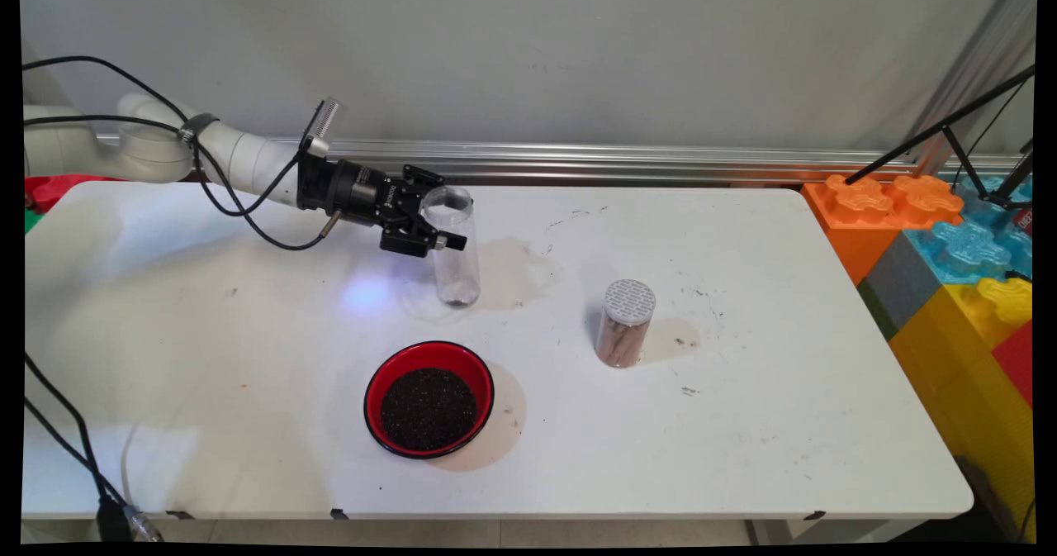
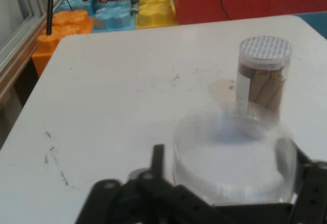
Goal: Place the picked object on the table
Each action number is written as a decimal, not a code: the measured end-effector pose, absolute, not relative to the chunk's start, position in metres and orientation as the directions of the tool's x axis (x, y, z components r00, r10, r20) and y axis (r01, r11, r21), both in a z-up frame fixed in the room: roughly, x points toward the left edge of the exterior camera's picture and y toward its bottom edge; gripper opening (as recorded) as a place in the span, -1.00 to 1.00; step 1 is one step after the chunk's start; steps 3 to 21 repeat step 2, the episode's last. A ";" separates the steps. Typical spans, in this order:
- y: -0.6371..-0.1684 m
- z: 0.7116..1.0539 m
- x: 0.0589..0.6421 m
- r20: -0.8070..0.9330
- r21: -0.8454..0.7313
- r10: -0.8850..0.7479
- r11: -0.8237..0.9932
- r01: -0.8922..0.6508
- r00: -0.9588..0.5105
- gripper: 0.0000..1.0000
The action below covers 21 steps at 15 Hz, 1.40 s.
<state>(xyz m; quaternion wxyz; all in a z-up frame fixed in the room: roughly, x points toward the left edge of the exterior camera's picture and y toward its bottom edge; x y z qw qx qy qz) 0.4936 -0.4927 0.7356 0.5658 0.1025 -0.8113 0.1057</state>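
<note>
A clear, empty plastic jar stands upright on the white table, left of centre. My gripper comes in level from the left and is open around the jar's upper part, one finger on each side. In the hand view the jar fills the gap between the fingers. A second clear jar with a white perforated lid and brown sticks inside stands to the right, also seen beyond the empty jar. A red bowl full of dark grains sits nearer the front edge.
Large orange, blue and yellow toy blocks are stacked off the table's right end, with black tripod legs above them. A metal rail runs along the wall behind. Faint brown stains mark the table around the jars and bowl.
</note>
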 end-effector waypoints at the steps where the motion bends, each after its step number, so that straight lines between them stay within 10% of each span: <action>1: -0.493 0.736 0.493 0.940 -0.056 -0.046 0.957 -0.285 -0.339 1.00; 21: -0.492 0.736 0.493 0.940 -0.056 -0.045 0.957 -0.284 -0.339 1.00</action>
